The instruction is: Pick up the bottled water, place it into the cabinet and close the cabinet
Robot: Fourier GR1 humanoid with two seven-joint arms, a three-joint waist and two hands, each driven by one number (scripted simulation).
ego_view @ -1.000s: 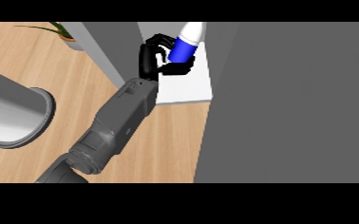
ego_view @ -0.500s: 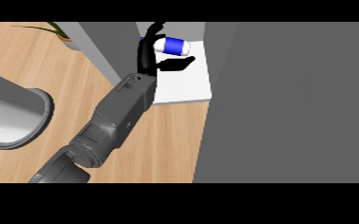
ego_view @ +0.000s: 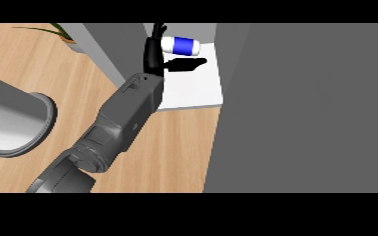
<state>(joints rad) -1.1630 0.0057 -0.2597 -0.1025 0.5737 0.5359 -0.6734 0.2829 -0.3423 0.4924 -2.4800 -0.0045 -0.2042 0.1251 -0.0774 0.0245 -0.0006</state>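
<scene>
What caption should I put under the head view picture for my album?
Left hand, open, beside the blue bottled water lying on the cabinet's white shelf.

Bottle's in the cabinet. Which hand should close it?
Left, probably: the left hand is open at the cabinet shelf, beside the bottle. The right hand is not in view.

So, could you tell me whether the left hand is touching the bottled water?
Cannot tell: in the head view the open left hand borders the bottled water at one end, with neither gap nor contact plain.
</scene>
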